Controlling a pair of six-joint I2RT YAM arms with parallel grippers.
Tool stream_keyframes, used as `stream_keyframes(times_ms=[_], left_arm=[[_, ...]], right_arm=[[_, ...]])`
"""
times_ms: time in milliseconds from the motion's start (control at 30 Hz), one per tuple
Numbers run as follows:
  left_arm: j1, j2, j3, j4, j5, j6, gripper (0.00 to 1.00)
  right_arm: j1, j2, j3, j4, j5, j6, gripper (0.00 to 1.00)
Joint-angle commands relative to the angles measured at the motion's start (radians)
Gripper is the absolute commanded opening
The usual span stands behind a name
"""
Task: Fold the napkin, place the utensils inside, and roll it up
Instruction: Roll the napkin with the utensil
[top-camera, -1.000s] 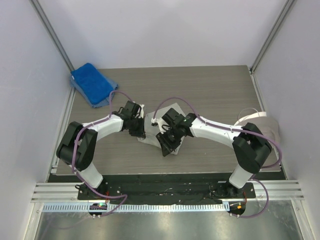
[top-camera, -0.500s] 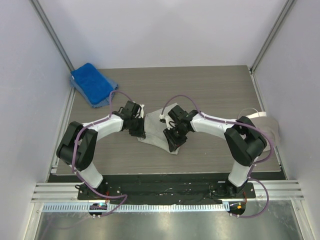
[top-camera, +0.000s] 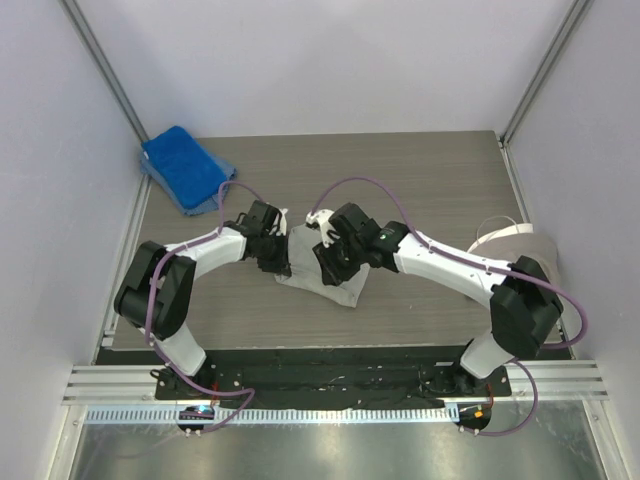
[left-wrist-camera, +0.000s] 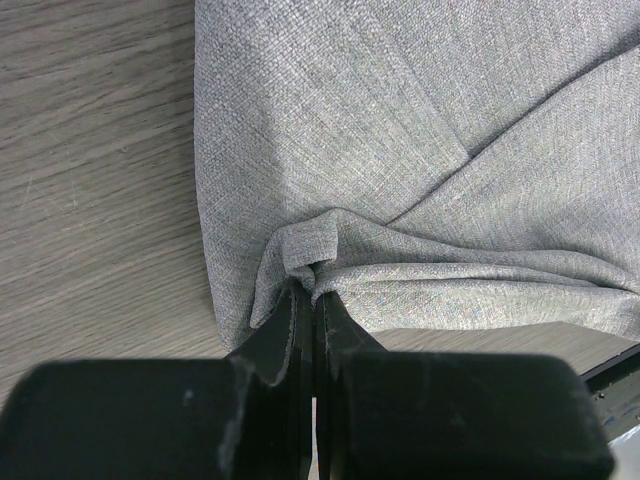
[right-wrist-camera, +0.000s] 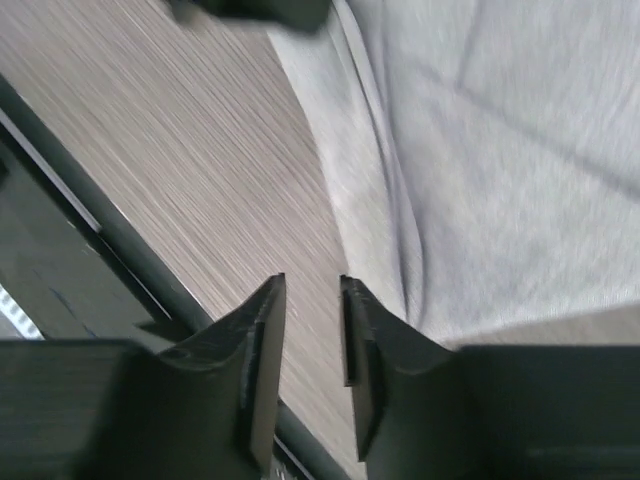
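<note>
**Right arm swings in over the napkin while the left holds its pinch**

Nearest, low in the right wrist view, the right gripper (right-wrist-camera: 312, 290) has its fingers parted with nothing between them; bare wood-grain table (top-camera: 430, 180) and its dark near edge show through the gap. The picture is blurred, which suggests the arm is moving. The light grey napkin (left-wrist-camera: 400, 130) fills the upper right of that frame, just beside the fingers and not in them.

In the overhead view this claw has shifted within the last second. It was at the lower right corner of the cloth and has now lifted away from there.

The left gripper (left-wrist-camera: 312, 290) has not moved. It stays clenched on a puckered bit of the napkin's left edge, at centre frame in the overhead view. A diagonal crease crosses the cloth, so it already appears to be doubled over.

Farther back, a blue towel (top-camera: 182, 168) lies untouched at the upper left of the table.

No utensil shows in any view. The fold seems done or nearly so, and the right claw is free for the next step. Placing the utensils and rolling are still to do.
</note>
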Motion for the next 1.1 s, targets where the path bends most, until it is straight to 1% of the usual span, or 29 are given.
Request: stream_keyframes(times_ms=[0,100,267,433,533,667,867,900,933,967,1000,1033,1067], left_arm=[[0.000,0.042,0.000,-0.035,-0.002,0.007,0.00],[0.002,0.042,0.001,-0.035,0.003,0.006,0.00],[0.002,0.041,0.003,-0.034,0.003,0.006,0.00],[0.002,0.042,0.004,-0.037,0.005,0.004,0.00],[0.002,0.042,0.008,-0.035,0.008,0.006,0.00],[0.002,0.042,0.006,-0.018,0.029,0.004,0.00],[0.002,0.006,-0.002,0.009,0.035,-0.004,0.00],[0.002,0.000,-0.005,0.015,0.029,-0.007,0.02],[0.002,-0.022,-0.006,0.022,0.021,-0.008,0.06],[0.002,-0.033,-0.015,0.028,0.014,-0.010,0.20],[0.002,-0.048,-0.022,0.034,0.005,-0.017,0.29],[0.002,-0.075,-0.029,0.051,-0.014,-0.020,0.48],[0.002,-0.091,-0.040,0.055,-0.021,-0.023,0.55]], right_arm=[[0.022,0.030,0.044,0.190,0.059,0.064,0.31],[0.029,0.119,0.076,0.240,0.020,0.086,0.23],[0.032,0.219,0.119,0.299,-0.020,0.106,0.17],[0.032,0.289,0.138,0.316,-0.029,0.106,0.15],[0.031,0.316,0.139,0.323,-0.011,0.104,0.14],[0.028,0.343,0.130,0.323,0.051,0.101,0.12],[0.011,0.368,0.099,0.323,0.075,0.104,0.12],[0.011,0.375,0.096,0.323,0.074,0.106,0.12],[0.008,0.379,0.089,0.326,0.072,0.109,0.12],[0.008,0.382,0.086,0.328,0.069,0.109,0.12],[0.008,0.389,0.083,0.329,0.068,0.112,0.12],[0.006,0.394,0.075,0.331,0.059,0.116,0.12],[0.006,0.397,0.073,0.331,0.054,0.117,0.12]])
